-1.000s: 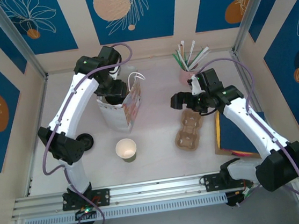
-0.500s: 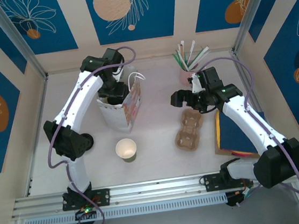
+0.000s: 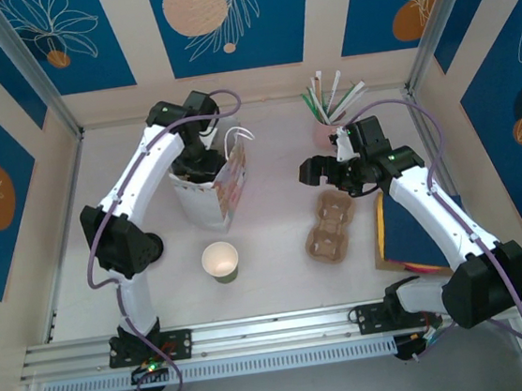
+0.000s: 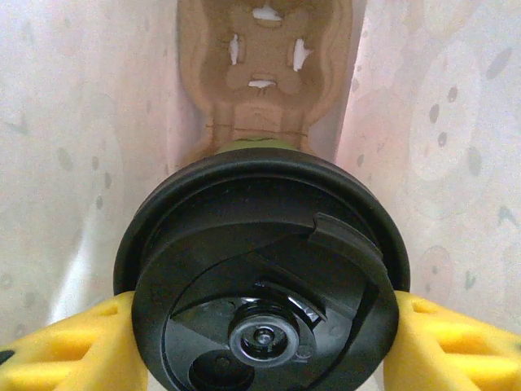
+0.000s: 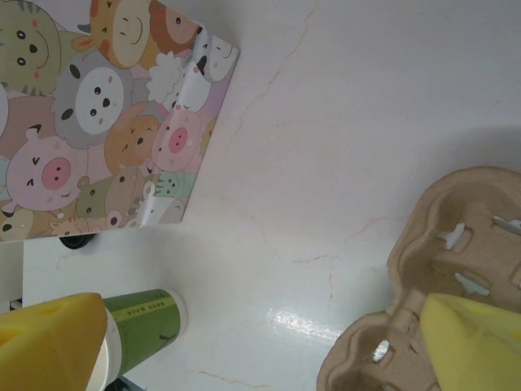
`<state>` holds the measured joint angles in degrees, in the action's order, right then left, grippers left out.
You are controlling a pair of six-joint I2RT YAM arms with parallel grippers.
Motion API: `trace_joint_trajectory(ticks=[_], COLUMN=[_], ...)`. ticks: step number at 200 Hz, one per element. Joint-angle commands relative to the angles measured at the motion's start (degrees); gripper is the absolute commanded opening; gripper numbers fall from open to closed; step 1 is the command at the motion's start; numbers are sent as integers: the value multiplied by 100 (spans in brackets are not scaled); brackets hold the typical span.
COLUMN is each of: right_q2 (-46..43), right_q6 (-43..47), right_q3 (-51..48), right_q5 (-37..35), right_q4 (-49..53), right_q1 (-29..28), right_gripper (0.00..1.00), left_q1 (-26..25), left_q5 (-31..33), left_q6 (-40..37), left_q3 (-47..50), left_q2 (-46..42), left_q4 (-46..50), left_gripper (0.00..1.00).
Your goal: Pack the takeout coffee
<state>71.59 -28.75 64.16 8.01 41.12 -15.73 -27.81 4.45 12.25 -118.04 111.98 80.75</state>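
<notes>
The takeout coffee (image 4: 260, 277), a green cup under a round black lid, hangs inside the gift bag (image 3: 212, 196). My left gripper (image 4: 260, 342) is shut on it, one yellow finger (image 4: 73, 350) on each side of the lid. From above, the left gripper (image 3: 202, 162) reaches down into the bag's open top. Pale bag walls (image 4: 73, 147) stand close on both sides, and a brown cardboard carrier (image 4: 264, 73) lies at the bag's bottom. My right gripper (image 3: 326, 174) hovers open over bare table, holding nothing.
A lidless green cup (image 3: 220, 260) stands in front of the bag. A cardboard cup carrier (image 3: 330, 225) lies below the right gripper. A pink cup of straws (image 3: 326, 122) stands at the back right, and a blue board (image 3: 416, 230) lies to the right.
My left gripper has sunk a little deeper into the bag with the lidded cup. The right arm has hardly moved.
</notes>
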Motion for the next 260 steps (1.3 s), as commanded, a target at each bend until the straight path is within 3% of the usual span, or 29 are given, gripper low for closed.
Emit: trace_joint_trajectory(ticks=[1,260], right_q2=[28,-277], right_q6=[71,-73], right_q3=[0,-107], right_q5=[187,280], right_q4=[1,159], right_q1=[35,-60], right_gripper=[99,99], left_q1=[83,83], left_q5=[-122,-295], left_q6=[-184,-226], left_q3=[147,669], left_q2=[-28,131], left_q4=[-25,-130], left_gripper=[56,55])
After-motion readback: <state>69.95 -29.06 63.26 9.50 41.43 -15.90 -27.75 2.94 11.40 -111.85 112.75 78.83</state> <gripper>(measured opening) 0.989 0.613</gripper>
